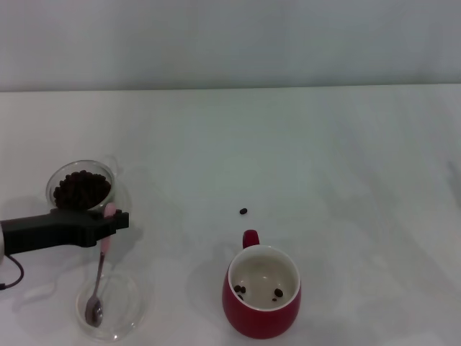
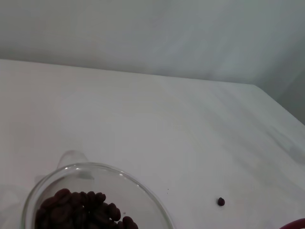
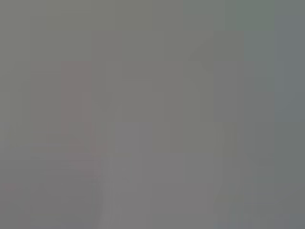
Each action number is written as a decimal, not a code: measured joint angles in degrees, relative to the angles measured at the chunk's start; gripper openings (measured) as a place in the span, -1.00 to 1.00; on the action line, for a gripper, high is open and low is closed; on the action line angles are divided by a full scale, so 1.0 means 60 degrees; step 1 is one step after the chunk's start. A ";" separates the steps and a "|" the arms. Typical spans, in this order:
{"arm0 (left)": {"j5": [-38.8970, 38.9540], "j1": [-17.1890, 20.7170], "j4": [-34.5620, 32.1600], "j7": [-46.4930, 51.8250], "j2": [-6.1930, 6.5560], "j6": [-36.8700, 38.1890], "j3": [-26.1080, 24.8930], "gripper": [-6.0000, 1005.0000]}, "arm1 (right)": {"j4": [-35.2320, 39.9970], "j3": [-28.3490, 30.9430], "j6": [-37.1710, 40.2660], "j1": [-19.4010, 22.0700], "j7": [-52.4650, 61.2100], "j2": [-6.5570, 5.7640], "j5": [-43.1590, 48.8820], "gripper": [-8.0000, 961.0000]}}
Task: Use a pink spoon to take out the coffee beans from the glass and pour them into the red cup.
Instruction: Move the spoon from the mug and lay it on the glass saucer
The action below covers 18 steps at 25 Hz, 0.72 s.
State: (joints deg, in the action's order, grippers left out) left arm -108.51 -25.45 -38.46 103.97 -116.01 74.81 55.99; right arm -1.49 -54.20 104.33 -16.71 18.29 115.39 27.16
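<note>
From the head camera I see my left gripper (image 1: 108, 218) clamped on the pink spoon's (image 1: 99, 277) handle, its bowl resting in a clear dish (image 1: 130, 308). The glass (image 1: 81, 187) of coffee beans (image 1: 83, 189) sits just behind; the red cup (image 1: 261, 292) holds about five beans. A stray bean (image 1: 243, 211) lies beyond the cup. The left wrist camera shows the glass (image 2: 95, 198), its beans (image 2: 81, 212), and the stray bean (image 2: 221, 202). The right wrist camera shows only grey.

Glossy ceramic red cup (image 1: 261, 294) (clear glass (image 1: 81, 187)).

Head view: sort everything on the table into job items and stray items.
Job: pink spoon, held at its handle by the left hand; coffee beans in the glass; red cup; clear dish under the spoon's bowl.
Stray: lone bean on the table.
</note>
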 joint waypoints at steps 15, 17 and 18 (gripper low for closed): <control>0.0020 0.0050 0.0009 -0.0228 -0.0148 -0.0153 -0.0031 -0.72 | 0.0073 0.0012 -0.0250 -0.0100 0.0000 0.0015 -0.0026 0.29; 0.0030 0.0055 0.0009 -0.0277 -0.0217 -0.0153 -0.0039 -0.72 | 0.0073 0.0012 -0.0271 -0.0101 -0.0001 0.0015 -0.0038 0.29; 0.0045 0.0055 0.0010 -0.0302 -0.0255 -0.0152 -0.0041 -0.72 | 0.0073 0.0011 -0.0280 -0.0101 0.0000 0.0016 -0.0043 0.29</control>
State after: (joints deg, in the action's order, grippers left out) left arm -108.24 -25.11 -38.40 102.16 -117.54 73.89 55.75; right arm -1.05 -54.14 102.65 -17.32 18.28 115.49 26.90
